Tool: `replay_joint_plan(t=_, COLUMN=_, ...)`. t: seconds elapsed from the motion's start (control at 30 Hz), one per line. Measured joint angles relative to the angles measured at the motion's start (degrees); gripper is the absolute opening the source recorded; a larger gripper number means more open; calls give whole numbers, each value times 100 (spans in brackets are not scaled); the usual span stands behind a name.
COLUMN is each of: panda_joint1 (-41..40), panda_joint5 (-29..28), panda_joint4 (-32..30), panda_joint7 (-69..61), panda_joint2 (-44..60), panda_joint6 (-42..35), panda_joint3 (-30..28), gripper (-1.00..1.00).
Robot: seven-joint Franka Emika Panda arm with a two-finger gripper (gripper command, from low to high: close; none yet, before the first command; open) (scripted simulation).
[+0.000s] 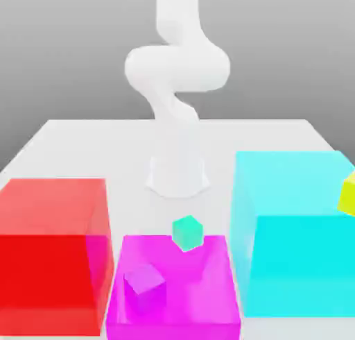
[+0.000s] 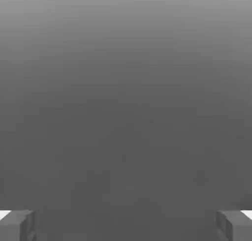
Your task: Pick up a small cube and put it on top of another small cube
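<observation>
Evidently at the reach-out step, the gripper (image 2: 126, 225) stands wide open and empty, needing to descend toward a small cube first.

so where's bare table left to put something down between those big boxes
The widest bare stretch of the white table lies behind the red box, beside the arm's base. A narrower strip runs between the base and the magenta box. Up front it is crowded: red, magenta and cyan box stand nearly side by side, with slim gaps.
</observation>
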Motion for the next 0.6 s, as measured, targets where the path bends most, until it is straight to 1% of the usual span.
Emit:
replay_joint_plan(t=0.37, panda_joint1=-878, panda_joint5=195, panda_joint4=-595, panda_joint7=-200, panda_joint2=2213, panda_joint6=895, panda_joint3=-1561, gripper=0)
replay_joint_plan(t=0.6, panda_joint1=-1548, panda_joint5=466, panda_joint4=-1001, panda_joint7=-442, panda_joint2=3683, panda_joint6=1467, panda_joint3=-2491, gripper=0)
